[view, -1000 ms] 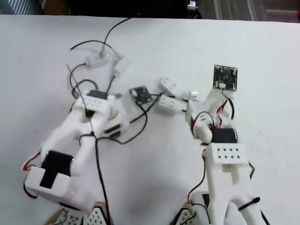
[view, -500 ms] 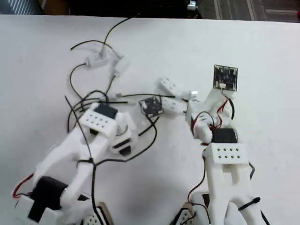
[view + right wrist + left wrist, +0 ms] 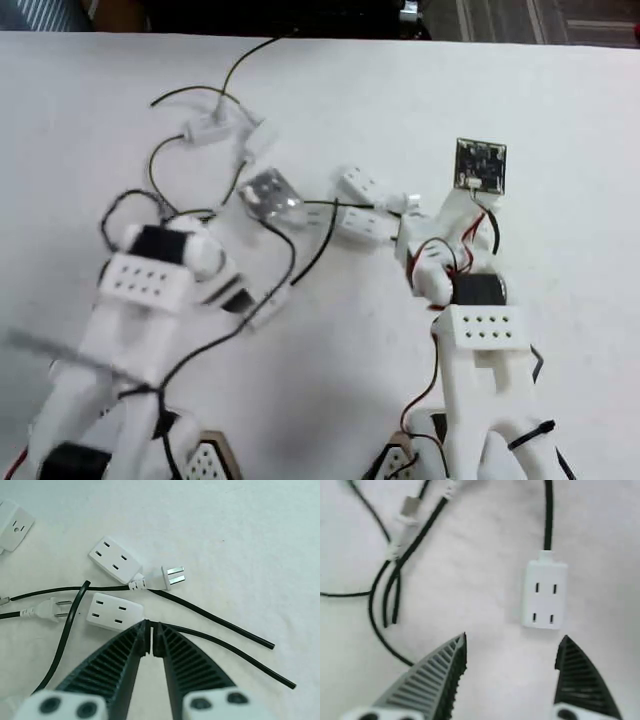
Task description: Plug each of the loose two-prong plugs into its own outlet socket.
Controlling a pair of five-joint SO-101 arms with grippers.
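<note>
Holding my left gripper [image 3: 512, 652] wide open just above the worktop [image 3: 480, 555], I am gripping nothing. A white outlet block [image 3: 544, 596] with two pairs of slots is lying just beyond the gap between the jaws, with its black cord [image 3: 548, 515] running away from me and a few black leads [image 3: 395, 575] trailing to one side. My right gripper [image 3: 151, 630] is sitting shut, tips nearly touching, just beside a second outlet block [image 3: 115, 611]. A black cable [image 3: 225, 650] is passing under the tips, and I cannot tell whether it is pinched. A third outlet block [image 3: 115, 559] is lying just past the second, near the middle of the worktop. A loose two-prong plug [image 3: 167, 577] is resting just beside it, prongs pointing away. The other loose plug [image 3: 47, 611] is pointing its prongs at the second outlet block, a little apart.
</note>
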